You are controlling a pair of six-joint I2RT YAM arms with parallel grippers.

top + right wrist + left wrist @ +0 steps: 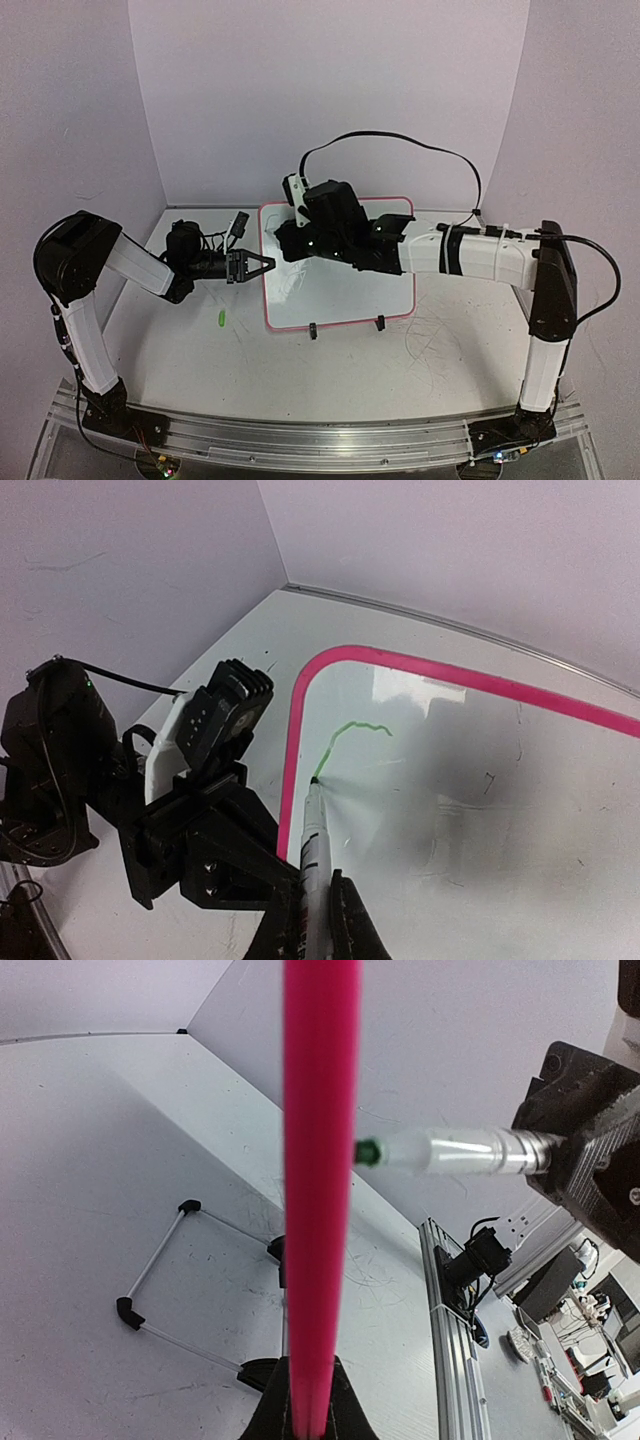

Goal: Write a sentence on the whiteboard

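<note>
The whiteboard (340,295) sits in the middle of the worktop (350,385), toward the far wall, with its two black clip feet (313,330) at the near edge. Of the sentence (350,733), only a short wavy green stroke shows, near the board's far-left corner. The right hand (312,930) is clenched on a green-tipped marker (315,845) whose tip touches the board at one end of that stroke, just inside the pink rim (295,740); the left hand (262,263) is clamped on the board's left edge, and a small green object (220,320) lies on the worktop to the board's left.
</note>
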